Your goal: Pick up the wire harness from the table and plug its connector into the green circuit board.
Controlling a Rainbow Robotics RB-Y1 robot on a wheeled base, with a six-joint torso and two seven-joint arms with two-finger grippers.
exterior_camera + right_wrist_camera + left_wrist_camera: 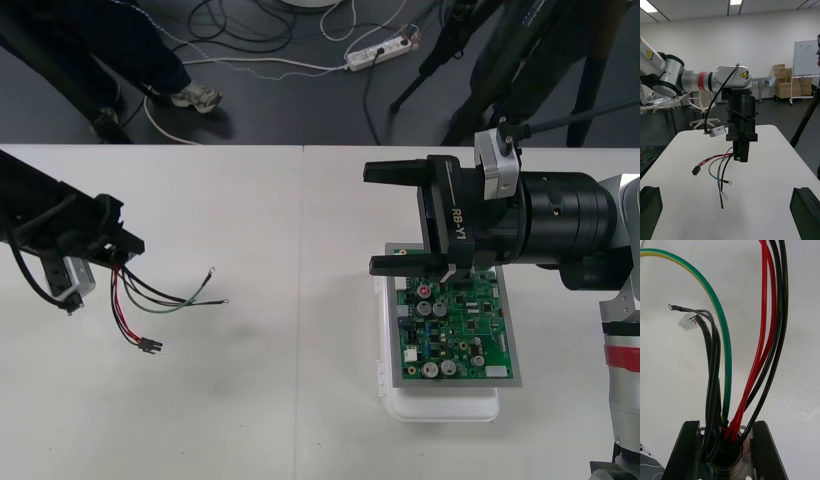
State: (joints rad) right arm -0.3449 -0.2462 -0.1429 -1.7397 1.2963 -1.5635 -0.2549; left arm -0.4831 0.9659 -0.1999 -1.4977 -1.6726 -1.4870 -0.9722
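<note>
Nearest, the green circuit board (455, 325) sits in its white base (445, 405) on the right of the table (280, 400). The right arm's jaws stand spread above the board's far edge. Well apart to the left, across bare table, the left arm's jaws pinch the metal socket (728, 450) of the wire harness (150, 295). Its wires hang loose, ending in the black plug (150, 345).

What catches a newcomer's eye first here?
The left gripper, at the table's left, is shut on the round metal socket of the red, black and green wire harness, its small black plug not plugged in. At the right, the open right gripper hovers over the green circuit board on its white base.
</note>
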